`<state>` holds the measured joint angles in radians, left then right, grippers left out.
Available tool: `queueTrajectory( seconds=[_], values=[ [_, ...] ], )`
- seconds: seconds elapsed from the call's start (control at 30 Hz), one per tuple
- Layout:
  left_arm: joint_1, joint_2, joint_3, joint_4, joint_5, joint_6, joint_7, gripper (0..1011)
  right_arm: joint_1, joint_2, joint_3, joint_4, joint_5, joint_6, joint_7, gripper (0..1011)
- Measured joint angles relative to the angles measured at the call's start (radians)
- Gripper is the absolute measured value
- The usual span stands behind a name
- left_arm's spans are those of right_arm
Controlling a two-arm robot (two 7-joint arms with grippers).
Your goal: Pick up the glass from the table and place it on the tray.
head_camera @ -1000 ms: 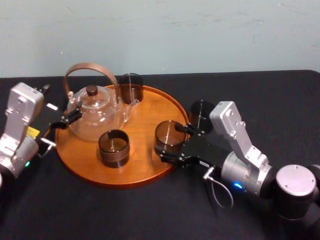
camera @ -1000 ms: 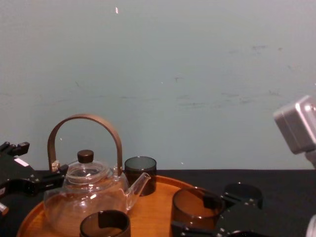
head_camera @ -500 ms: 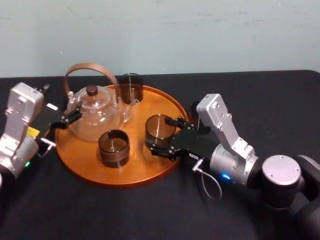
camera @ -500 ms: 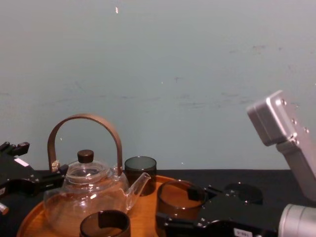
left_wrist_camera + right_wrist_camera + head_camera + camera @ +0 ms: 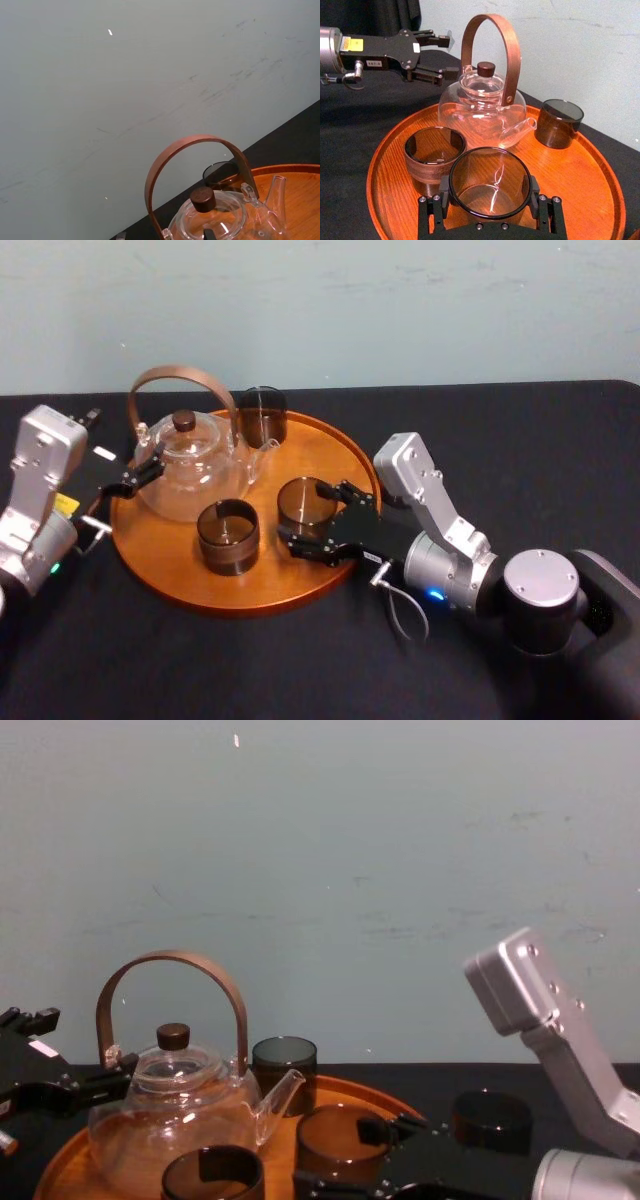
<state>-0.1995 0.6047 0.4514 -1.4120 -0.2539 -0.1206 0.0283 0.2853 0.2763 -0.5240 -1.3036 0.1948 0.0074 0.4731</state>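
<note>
glass [image 5: 303, 498] | clamped in right gripper [image 5: 318, 520] fingers | over tray [image 5: 310, 445] | left gripper [image 5: 140, 476] fingers apart, beside teapot [image 5: 190, 465]

Far wall [image 5: 350, 840] pale blue-green, matte, plain from left to right. Faint dark scuff marks [image 5: 400, 932] run in a loose horizontal band partway up; one small white fleck [image 5: 236, 740] high on the left. Flat black table [image 5: 560, 440] meets the wall's base. Light soft and even.

Glass teapot [image 5: 190, 465] upright — dark cup [image 5: 262, 415] close behind, brown cup [image 5: 227, 535] in front.
</note>
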Motion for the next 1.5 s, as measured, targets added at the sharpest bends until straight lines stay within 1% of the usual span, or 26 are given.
queueTrajectory(
  seconds=[0.23,0.67,1.1,1.5],
  values=[
    [0.000,0.000,0.000,0.000,0.000,0.000,0.000,1001,0.013,-0.012,-0.006,0.037,0.000,-0.005,0.006,908],
    [0.000,0.000,0.000,0.000,0.000,0.000,0.000,1001,0.023,-0.023,-0.014,0.070,0.002,-0.010,0.013,909],
    [0.000,0.000,0.000,0.000,0.000,0.000,0.000,1001,0.025,-0.027,-0.020,0.087,0.001,-0.002,0.016,908],
    [0.000,0.000,0.000,0.000,0.000,0.000,0.000,1001,0.025,-0.027,-0.020,0.087,0.000,0.000,0.014,908]
  ],
)
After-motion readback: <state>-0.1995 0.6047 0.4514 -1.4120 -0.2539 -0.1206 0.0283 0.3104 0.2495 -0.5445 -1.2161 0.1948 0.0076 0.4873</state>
